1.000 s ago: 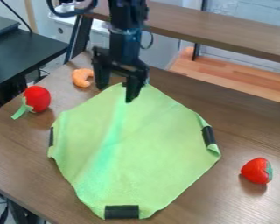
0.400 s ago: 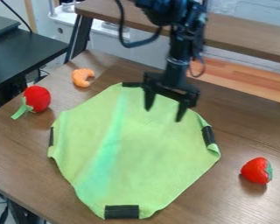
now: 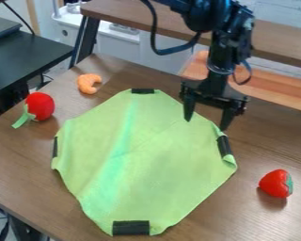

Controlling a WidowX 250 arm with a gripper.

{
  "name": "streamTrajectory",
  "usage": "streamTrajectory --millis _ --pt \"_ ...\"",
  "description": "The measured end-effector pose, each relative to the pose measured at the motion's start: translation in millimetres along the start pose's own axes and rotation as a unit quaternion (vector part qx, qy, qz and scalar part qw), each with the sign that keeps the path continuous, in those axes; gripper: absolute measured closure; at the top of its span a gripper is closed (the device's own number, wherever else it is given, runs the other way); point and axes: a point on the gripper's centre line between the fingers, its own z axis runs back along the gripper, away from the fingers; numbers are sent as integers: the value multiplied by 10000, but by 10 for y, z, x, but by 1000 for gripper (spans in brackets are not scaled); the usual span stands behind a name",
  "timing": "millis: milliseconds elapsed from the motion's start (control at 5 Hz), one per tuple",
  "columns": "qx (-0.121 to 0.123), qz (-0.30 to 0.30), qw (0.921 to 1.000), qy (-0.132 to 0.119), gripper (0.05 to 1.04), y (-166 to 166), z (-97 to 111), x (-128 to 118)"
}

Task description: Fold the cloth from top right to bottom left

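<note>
My gripper (image 3: pixel 206 125) hangs over the upper right edge of the green cloth (image 3: pixel 146 155), its two fingers spread apart with nothing between them. The cloth lies spread out on the brown table, with black patches at its top, left, right and bottom corners. Its right corner, with a black patch (image 3: pixel 224 146), is slightly curled and lies just below and right of the fingertips.
On the brown table (image 3: pixel 27 164), a red toy with a green stem (image 3: pixel 40 106) and an orange curved toy (image 3: pixel 89 83) lie at the upper left. A red strawberry toy (image 3: pixel 276 183) sits at the right. Behind the table runs a raised wooden shelf (image 3: pixel 279 41).
The gripper has moved right and slightly down, from above the cloth's top corner to its upper right edge. The top black patch came into sight. The cloth has stayed in place.
</note>
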Motion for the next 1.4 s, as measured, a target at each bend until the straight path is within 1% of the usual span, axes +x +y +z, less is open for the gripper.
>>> streamTrajectory --millis 200,400,600,800,1000,1200,1400 --pt "-102 218 9996 -177 84 -186 -98 0" --pt "-24 523 9973 -523 84 -256 -136 57" --pt "121 556 9978 -337 84 -322 -402 -56" --pt "64 658 9972 -340 85 -354 -401 -26" --pt "198 727 9970 -147 150 -324 -574 -99" --pt "232 723 9970 -153 417 -301 -584 -95" --pt "199 729 9971 -111 734 -307 -580 -104"
